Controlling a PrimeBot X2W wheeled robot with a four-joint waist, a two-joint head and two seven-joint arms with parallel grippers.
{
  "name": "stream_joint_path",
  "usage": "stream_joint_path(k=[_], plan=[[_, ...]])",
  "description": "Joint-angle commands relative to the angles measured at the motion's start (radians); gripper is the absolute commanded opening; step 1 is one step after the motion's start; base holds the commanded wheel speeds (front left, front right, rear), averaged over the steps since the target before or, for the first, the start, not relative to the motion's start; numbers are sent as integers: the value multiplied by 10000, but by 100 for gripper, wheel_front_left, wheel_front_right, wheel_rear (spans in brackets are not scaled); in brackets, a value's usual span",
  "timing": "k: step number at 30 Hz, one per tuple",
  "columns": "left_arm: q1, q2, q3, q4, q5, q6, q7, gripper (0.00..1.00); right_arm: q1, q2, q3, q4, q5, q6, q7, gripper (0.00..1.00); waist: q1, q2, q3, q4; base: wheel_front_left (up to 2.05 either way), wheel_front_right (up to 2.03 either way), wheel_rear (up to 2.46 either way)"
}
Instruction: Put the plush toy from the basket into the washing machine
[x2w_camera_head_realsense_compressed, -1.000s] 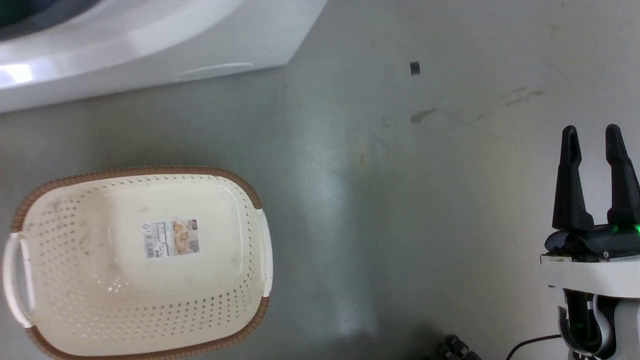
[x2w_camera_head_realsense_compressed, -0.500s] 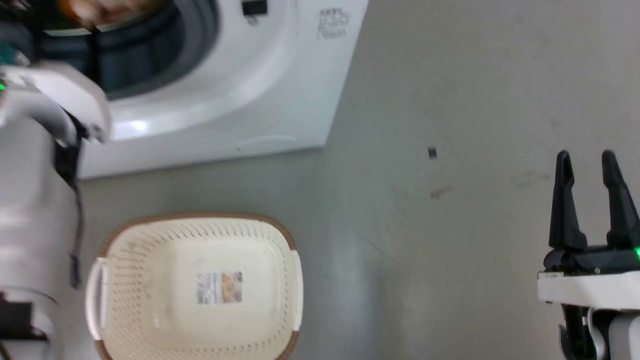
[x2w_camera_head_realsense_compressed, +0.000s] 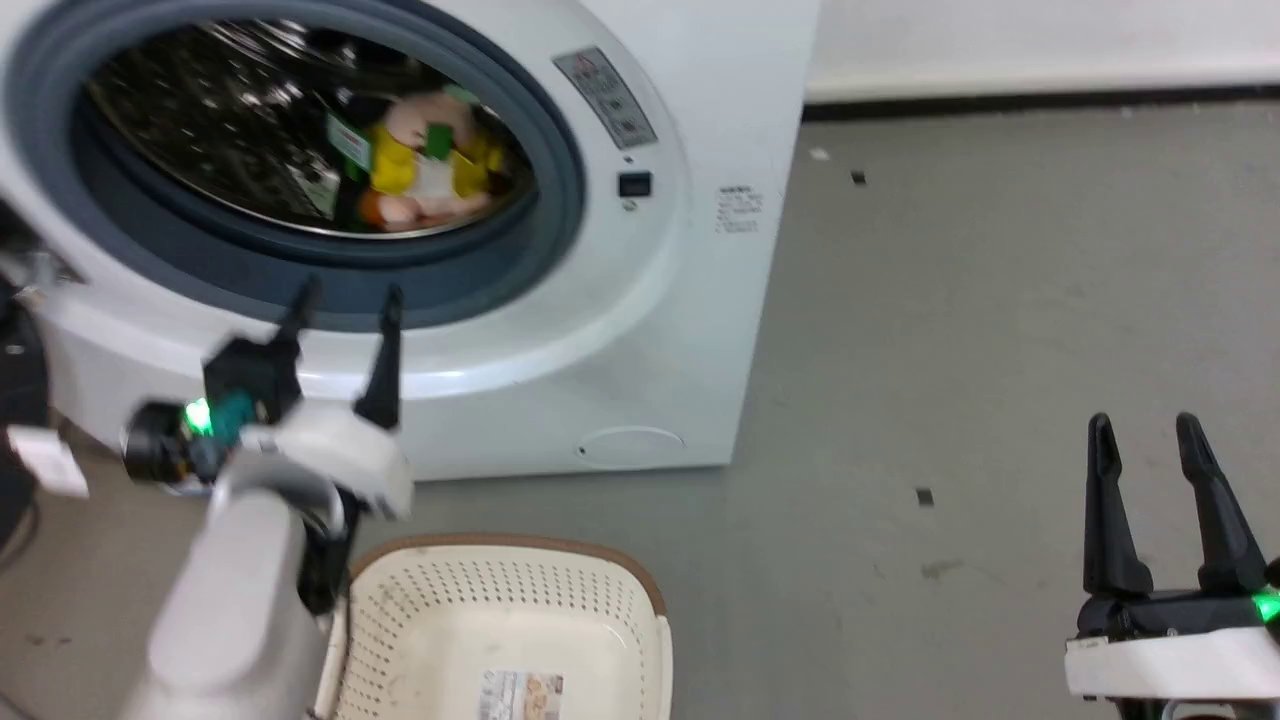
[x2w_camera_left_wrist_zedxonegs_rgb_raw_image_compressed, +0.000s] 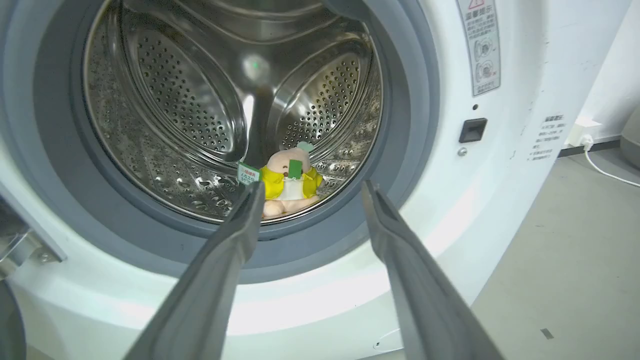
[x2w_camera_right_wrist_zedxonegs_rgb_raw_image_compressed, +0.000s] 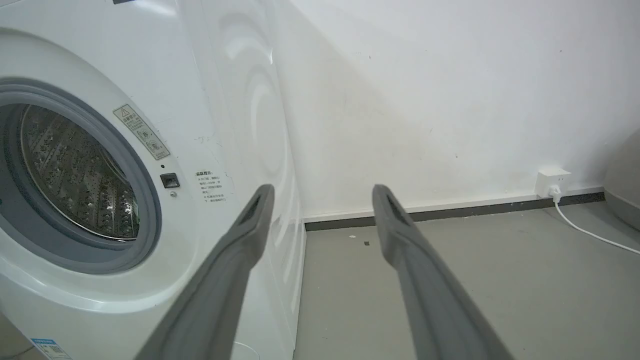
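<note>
Lying low in the steel drum (x2w_camera_left_wrist_zedxonegs_rgb_raw_image_compressed: 190, 100) of the washer (x2w_camera_head_realsense_compressed: 690, 300), the toy (x2w_camera_left_wrist_zedxonegs_rgb_raw_image_compressed: 290, 182) sat near the front lip, just behind the grey gasket (x2w_camera_head_realsense_compressed: 560, 200). Its pale pink head was uppermost, with the yellow top below and a green tag across its front, and a small white-and-green label stuck out at its side. The porthole stood open. The left gripper (x2w_camera_head_realsense_compressed: 348, 292) hung outside it, in front of the gasket's lower edge, its two dark fingers spread wide with nothing between them. In the left wrist view the toy showed beyond one fingertip, well behind it and not touching. The basket (x2w_camera_head_realsense_compressed: 600, 610) stood on the grey floor (x2w_camera_head_realsense_compressed: 950, 300) just before the washer, a sticker (x2w_camera_head_realsense_compressed: 520, 695) on its bottom. The left forearm hid its left edge, and the head view's lower edge cut off its near part. The right gripper (x2w_camera_head_realsense_compressed: 1143, 422) was well off to the right over bare floor, its fingers likewise parted and gripping nothing. In the right wrist view a white socket (x2w_camera_right_wrist_zedxonegs_rgb_raw_image_compressed: 552, 182) with a cable (x2w_camera_right_wrist_zedxonegs_rgb_raw_image_compressed: 585, 231) sat low on the wall (x2w_camera_right_wrist_zedxonegs_rgb_raw_image_compressed: 450, 100) beside the washer.
</note>
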Motion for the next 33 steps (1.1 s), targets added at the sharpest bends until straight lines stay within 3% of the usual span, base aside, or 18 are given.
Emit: stream_joint_path(k=[1, 9, 14, 24, 25, 33], plan=[[694, -123, 70, -619, -15, 154, -49, 100, 221, -2, 11, 28, -82, -7, -44, 100, 2, 0, -510, 389, 0, 0, 0], [4413, -784, 249, -4241, 427, 989, -51, 100, 708, -2, 50, 77, -354, -7, -44, 100, 2, 0, -1076, 711, 0, 0, 0], [5891, -1215, 351, -4986, 792, 1495, -52, 100, 868, -2, 150, 155, -287, -7, -44, 100, 2, 0, -1331, 736, 0, 0, 0], [6597, -1624, 633, -5109, 987, 1159, -52, 100, 1148, -2, 283, 260, -259, -7, -44, 100, 2, 0, -1454, 829, 0, 0, 0], [6511, -1625, 619, -5119, 972, 1159, 2, 0, 1028, 0, 269, 227, -231, 0, 0, 0, 2, 0, -1455, 828, 0, 0, 0], [6487, -1661, 657, -5148, 1033, 1126, 102, 0, 990, 0, 294, 252, -298, 0, 99, 0, 2, 0, -1467, 820, 0, 0, 0]])
